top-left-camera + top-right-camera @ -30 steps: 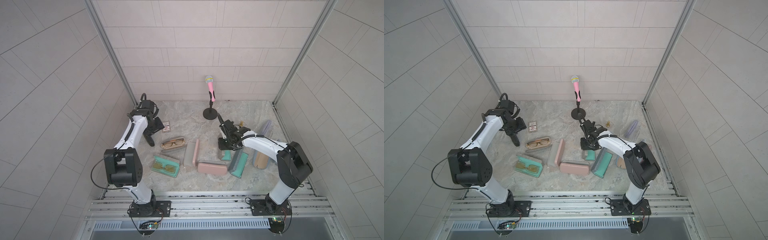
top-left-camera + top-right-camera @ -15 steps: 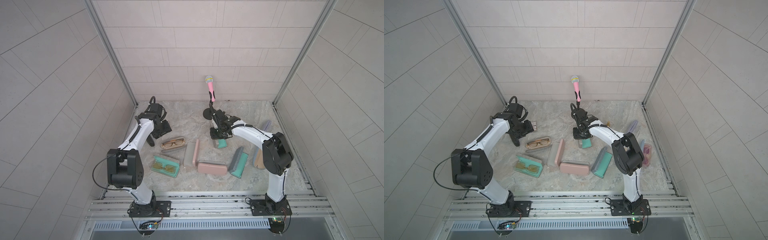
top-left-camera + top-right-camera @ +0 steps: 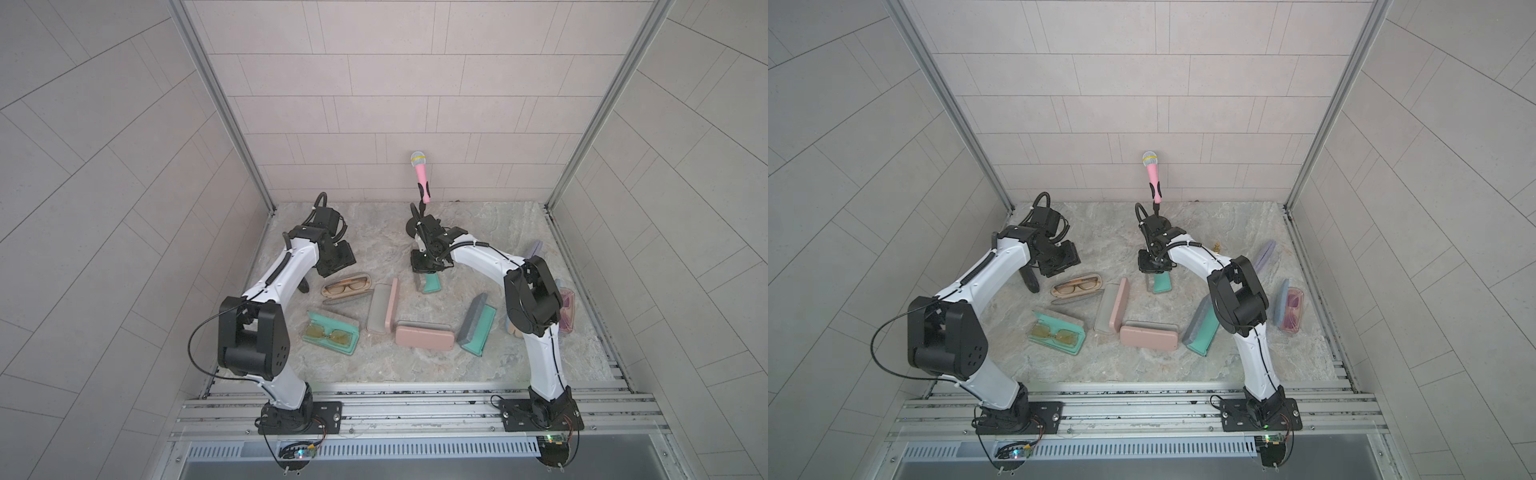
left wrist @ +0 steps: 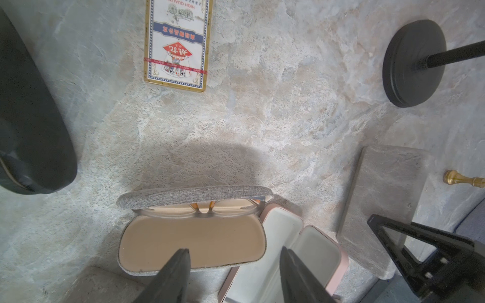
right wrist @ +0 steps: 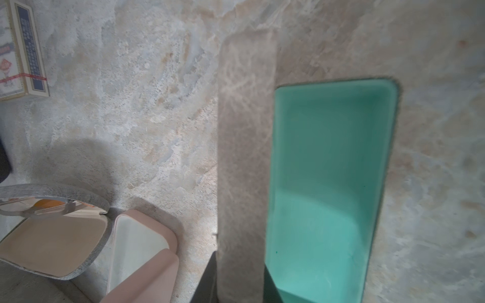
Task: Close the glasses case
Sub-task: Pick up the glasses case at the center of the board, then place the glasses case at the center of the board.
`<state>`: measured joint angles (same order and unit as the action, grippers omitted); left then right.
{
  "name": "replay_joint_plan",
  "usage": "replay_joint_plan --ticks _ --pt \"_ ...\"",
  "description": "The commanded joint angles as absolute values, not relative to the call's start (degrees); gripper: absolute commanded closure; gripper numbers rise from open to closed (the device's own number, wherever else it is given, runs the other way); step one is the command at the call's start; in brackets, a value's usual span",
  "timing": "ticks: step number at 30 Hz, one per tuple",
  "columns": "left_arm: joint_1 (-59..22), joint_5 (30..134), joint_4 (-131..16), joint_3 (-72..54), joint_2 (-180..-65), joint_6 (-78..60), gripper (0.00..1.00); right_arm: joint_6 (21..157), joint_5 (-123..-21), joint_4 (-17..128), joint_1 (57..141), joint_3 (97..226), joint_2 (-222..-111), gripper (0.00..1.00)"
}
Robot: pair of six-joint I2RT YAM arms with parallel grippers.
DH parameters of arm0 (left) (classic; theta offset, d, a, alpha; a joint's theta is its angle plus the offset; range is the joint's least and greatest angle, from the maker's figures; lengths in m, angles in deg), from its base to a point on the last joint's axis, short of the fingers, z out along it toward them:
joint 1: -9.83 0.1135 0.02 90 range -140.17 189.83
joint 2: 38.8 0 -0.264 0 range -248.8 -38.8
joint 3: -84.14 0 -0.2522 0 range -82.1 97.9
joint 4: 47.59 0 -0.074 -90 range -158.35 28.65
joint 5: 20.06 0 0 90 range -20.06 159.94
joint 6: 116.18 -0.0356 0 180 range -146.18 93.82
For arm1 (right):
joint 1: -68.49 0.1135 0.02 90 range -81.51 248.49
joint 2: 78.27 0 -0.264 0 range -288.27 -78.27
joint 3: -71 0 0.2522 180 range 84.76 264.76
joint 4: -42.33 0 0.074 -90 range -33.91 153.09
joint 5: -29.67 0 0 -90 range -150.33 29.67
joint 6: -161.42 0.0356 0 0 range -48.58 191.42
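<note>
Marbled flap (image 5: 246,131) is pinched between the narrow jaws of the right claw (image 5: 238,267), near one end; the flap stands on edge beside the tray of the teal-lined case (image 5: 328,170), which lies face-up and empty on the desk (image 5: 157,105). That view is soft, so the depth of bite is unclear. Main risk, judged: nothing pins the tray, so swinging the flap over may drag or tip the light case instead of folding it at the hinge. The end-on pinch can also slip or twist the flap, leaving it askew. The microphone stand base (image 3: 411,226) sits close behind the right wrist, so a wide arc could knock it. The left claw (image 4: 235,251) hangs empty, jaws moderately spread, above the beige lining of the grey fabric case (image 4: 189,241). That case is open too, with glasses (image 4: 204,210) in its far half. If this lid is pushed next, the frame may sit proud and catch. The open pink case (image 4: 283,236) lies against its end and could be shoved along. The card box (image 4: 175,44) and the black case (image 4: 29,118) lie apart, out of the likely paths.
</note>
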<state>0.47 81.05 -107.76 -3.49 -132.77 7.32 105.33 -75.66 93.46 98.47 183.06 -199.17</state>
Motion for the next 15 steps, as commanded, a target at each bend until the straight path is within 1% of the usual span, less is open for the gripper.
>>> replay_joint_plan --ticks 1,5,8,10,12,14,15 --pt "-0.34 80.47 -107.78 -2.20 -132.81 7.93 0.39 106.24 -76.41 93.03 97.87 183.82 -199.05 0.71" --pt "-1.82 80.71 -108.17 0.76 -134.29 8.14 0.39 105.63 -76.28 93.85 97.50 183.96 -197.69 0.53" --pt "-3.80 80.72 -108.62 3.21 -135.45 8.19 0.39 104.88 -75.64 94.95 97.03 183.87 -195.62 0.45" --pt "-5.57 80.57 -109.01 5.06 -136.45 8.17 0.39 104.26 -74.99 95.59 96.58 183.14 -193.58 0.44" --pt "-7.79 80.38 -109.46 7.05 -137.63 7.93 0.41 103.87 -73.96 95.63 96.08 181.35 -190.81 0.43" --pt "-10.46 80.37 -109.77 9.38 -139.14 7.71 0.51 103.59 -72.53 95.48 95.06 178.53 -187.51 0.44" --pt "-11.63 80.39 -109.78 10.32 -139.76 7.56 0.58 103.50 -71.93 95.31 94.62 177.10 -186.15 0.48"
